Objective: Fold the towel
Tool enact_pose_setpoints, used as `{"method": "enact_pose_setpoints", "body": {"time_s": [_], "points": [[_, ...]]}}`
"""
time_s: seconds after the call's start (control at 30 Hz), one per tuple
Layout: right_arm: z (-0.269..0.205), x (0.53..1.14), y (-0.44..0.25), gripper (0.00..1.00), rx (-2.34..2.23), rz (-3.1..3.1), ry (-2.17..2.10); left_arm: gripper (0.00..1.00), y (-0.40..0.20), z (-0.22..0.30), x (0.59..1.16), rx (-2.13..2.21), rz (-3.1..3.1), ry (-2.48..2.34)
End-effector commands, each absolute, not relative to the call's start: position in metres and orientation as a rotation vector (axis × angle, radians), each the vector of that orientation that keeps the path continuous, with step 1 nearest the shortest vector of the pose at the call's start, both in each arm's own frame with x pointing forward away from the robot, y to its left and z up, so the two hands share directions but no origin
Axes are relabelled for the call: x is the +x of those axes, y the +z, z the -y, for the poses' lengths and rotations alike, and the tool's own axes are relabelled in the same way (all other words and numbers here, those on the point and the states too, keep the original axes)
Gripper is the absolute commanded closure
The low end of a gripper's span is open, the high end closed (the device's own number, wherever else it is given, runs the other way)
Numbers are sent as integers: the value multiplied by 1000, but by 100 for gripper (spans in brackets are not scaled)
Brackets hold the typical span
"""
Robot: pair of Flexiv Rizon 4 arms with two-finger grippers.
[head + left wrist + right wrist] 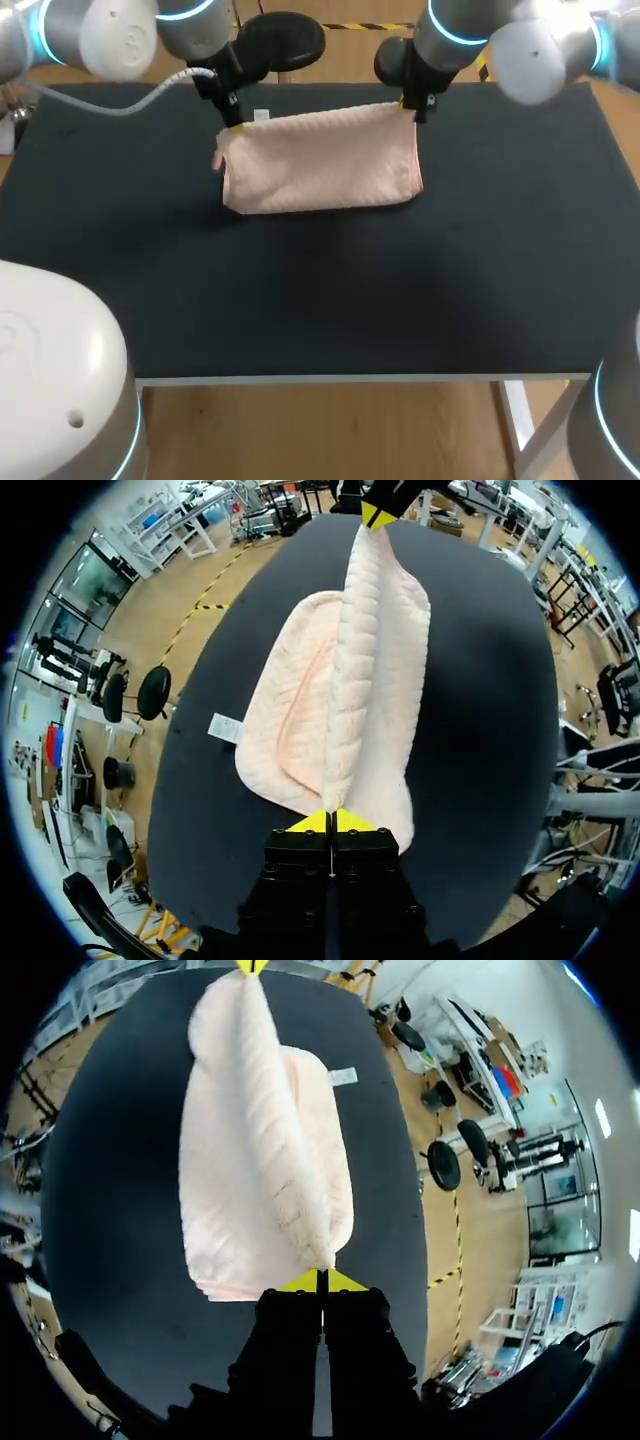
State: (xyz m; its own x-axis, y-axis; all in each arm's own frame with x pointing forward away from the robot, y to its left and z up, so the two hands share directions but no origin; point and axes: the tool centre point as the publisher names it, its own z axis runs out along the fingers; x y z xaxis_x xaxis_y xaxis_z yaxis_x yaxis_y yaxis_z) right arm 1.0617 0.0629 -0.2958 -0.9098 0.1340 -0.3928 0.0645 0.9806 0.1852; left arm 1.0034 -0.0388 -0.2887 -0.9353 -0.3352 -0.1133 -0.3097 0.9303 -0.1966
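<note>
A pale pink towel point(320, 160) hangs over the dark table point(320, 290), lifted by its two far corners, its lower part resting on the table. My left gripper point(235, 127) is shut on the towel's far left corner. My right gripper point(410, 108) is shut on the far right corner. In the left wrist view the towel point(350, 700) stretches ahead from my pinched fingertips point(332, 821) to the other gripper point(378, 515). In the right wrist view the towel point(265, 1160) runs from my gripper point(322, 1281) to the left gripper's yellow tips point(250, 966). A small white label point(224, 727) shows at the towel's edge.
The table's front edge point(360, 378) lies well in front of the towel, with dark table surface on both sides. A round black stool point(282, 42) stands just behind the table's far edge.
</note>
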Motion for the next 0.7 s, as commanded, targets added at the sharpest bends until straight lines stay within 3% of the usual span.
{"method": "enact_pose_setpoints", "body": {"time_s": [0.03,0.3,0.37,0.4,0.53,0.6,0.63,0.67,0.7], "points": [[-62,1082,-324,100,224,-2724,263,100,-321,47,1028,-487,-3056,-268],[-61,1090,-350,100,333,-2716,281,100,-338,49,1048,-418,-3027,-246],[-61,1092,-354,100,347,-2711,292,82,-340,47,1053,-416,-3013,-238],[-61,1094,-355,100,353,-2708,294,81,-341,46,1056,-407,-2994,-235],[-61,1100,-358,100,376,-2701,289,100,-345,40,1066,-414,-2992,-220],[-61,1103,-359,100,385,-2701,286,100,-346,38,1071,-400,-2991,-239],[-61,1105,-360,100,397,-2713,280,72,-347,38,1072,-383,-2987,-238],[-61,1106,-360,25,400,-2715,278,0,-347,38,1073,-364,-2987,-244],[-60,1106,-360,0,400,-2711,272,0,-346,37,1073,-381,-2991,-229]]}}
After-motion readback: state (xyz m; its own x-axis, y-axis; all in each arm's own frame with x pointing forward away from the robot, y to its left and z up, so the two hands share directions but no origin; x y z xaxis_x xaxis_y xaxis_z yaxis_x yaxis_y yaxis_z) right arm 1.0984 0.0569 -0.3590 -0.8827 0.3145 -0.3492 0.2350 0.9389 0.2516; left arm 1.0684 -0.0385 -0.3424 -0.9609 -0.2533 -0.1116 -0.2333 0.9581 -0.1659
